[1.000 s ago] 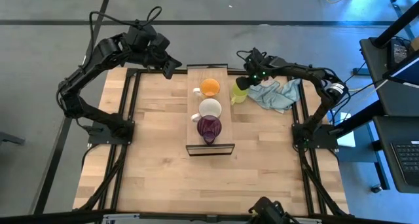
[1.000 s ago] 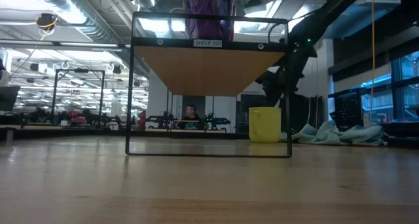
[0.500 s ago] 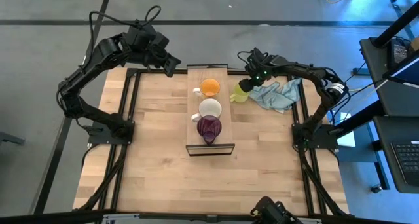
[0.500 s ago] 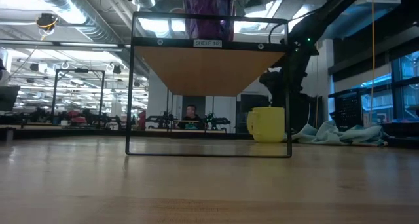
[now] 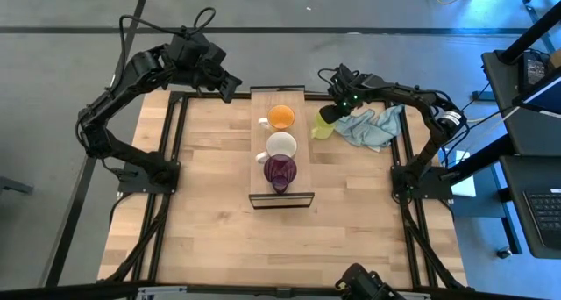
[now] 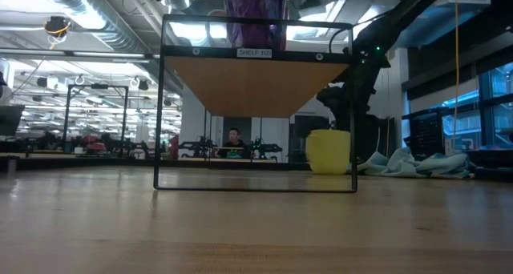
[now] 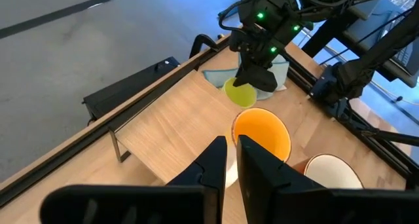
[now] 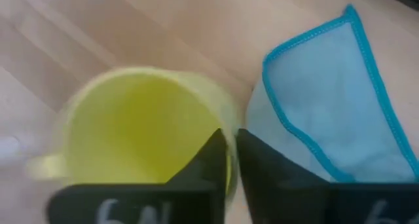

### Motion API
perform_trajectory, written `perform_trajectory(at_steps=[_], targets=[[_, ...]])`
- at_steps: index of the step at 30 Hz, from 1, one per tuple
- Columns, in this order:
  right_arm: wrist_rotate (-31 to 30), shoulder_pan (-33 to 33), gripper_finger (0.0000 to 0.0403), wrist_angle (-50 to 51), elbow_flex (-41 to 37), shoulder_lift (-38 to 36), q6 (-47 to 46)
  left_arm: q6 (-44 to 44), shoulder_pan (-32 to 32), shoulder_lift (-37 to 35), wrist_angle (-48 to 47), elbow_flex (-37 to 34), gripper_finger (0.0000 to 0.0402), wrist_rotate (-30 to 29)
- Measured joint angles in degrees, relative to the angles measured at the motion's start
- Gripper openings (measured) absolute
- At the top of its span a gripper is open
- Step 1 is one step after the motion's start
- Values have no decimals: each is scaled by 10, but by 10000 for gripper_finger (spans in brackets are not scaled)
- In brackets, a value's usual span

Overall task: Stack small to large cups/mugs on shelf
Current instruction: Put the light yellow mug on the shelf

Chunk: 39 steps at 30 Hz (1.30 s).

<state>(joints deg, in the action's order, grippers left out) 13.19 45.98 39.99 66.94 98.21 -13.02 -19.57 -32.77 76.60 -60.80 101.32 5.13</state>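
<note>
— Where are the mugs now?

— Three of them stand in a row on the shelf (image 5: pixel 279 191), the long light-wood board with a dark frame at its near end. The orange mug (image 5: pixel 280 117) is at the far end, the white mug (image 5: pixel 281 146) is in the middle, and the dark purple mug (image 5: pixel 280 172) is nearest to the frame. The yellow mug (image 5: pixel 321 126) is not on the shelf; it is on the wooden tabletop (image 5: pixel 210 195), just beside the shelf's right edge, near the orange mug.

— And the right gripper?

— The right gripper (image 5: pixel 330 113) is at the yellow mug. In the right wrist view its two dark fingers (image 8: pixel 216 157) are pressed on the mug's rim, one inside the cup and one outside, so it pinches the wall of the yellow mug (image 8: pixel 144 129). The blue-grey cloth (image 8: pixel 327 106) lies right next to the mug (it has a bright blue stitched border).

— Does the mug touch the table?

— In the low view the yellow mug (image 6: pixel 329 152) seems to be close to the tabletop, but I cannot tell if it is touching.

— What about the left arm?

— The left gripper (image 5: pixel 225 87) waits above the table's far left corner, away from the shelf. In its own wrist view the fingers (image 7: pixel 252 168) are nearly together, with only a narrow gap, and nothing is between them.
</note>
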Motion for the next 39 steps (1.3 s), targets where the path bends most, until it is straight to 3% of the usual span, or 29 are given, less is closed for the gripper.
perform_trajectory(at_steps=[4,12,23,31,39], targets=[[0,0,11,9,3,0,-2,0,0,0,0,0,31,0],[-3,0,15,108,87,-1,-15,2,0,0,0,0,31,0],[-155,-24,8,348,339,-2,-37,22,0,0,-17,0,31,1],[-157,-41,10,336,494,18,-105,56,4,0,-17,0,31,1],[-137,-72,10,319,612,121,-151,66,21,0,-17,0,31,1]])
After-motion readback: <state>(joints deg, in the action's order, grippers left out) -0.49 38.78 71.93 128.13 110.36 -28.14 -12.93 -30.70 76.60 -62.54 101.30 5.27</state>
